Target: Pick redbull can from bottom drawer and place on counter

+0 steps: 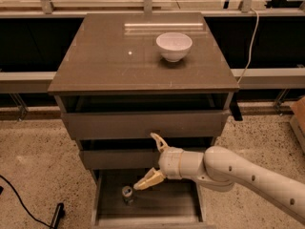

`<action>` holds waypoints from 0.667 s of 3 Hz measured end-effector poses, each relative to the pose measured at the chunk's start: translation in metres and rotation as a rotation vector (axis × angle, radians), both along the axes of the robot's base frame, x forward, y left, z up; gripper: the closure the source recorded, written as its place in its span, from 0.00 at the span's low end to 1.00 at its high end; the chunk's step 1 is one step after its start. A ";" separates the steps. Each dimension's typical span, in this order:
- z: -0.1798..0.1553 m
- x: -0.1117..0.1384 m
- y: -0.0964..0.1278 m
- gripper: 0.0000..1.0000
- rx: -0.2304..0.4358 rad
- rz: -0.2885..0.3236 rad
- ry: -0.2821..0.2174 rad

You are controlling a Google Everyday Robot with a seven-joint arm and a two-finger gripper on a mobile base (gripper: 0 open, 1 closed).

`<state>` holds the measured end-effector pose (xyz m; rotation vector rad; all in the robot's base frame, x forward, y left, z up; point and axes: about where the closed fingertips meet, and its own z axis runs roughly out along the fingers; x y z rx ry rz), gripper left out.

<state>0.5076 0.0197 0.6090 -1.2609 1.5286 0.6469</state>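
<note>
The redbull can (127, 193) is a small silvery can with a shiny round top. It stands upright on the floor of the open bottom drawer (176, 207), near its left side. My gripper (148, 161) is open, its tan fingers (148, 179) spread wide, in front of the middle drawer and just above and right of the can. The lower fingertip is close to the can but apart from it. The counter (109, 56) is the glossy grey-brown cabinet top above.
A white bowl (174, 46) sits on the counter at the right rear. The two upper drawers (143, 124) stand slightly ajar. A black cable (19, 204) and a dark object lie on the speckled floor at left. A rail runs behind the cabinet.
</note>
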 end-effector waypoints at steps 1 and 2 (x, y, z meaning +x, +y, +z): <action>-0.048 0.002 0.006 0.00 0.014 0.030 -0.021; -0.051 0.003 0.005 0.00 0.013 0.026 -0.020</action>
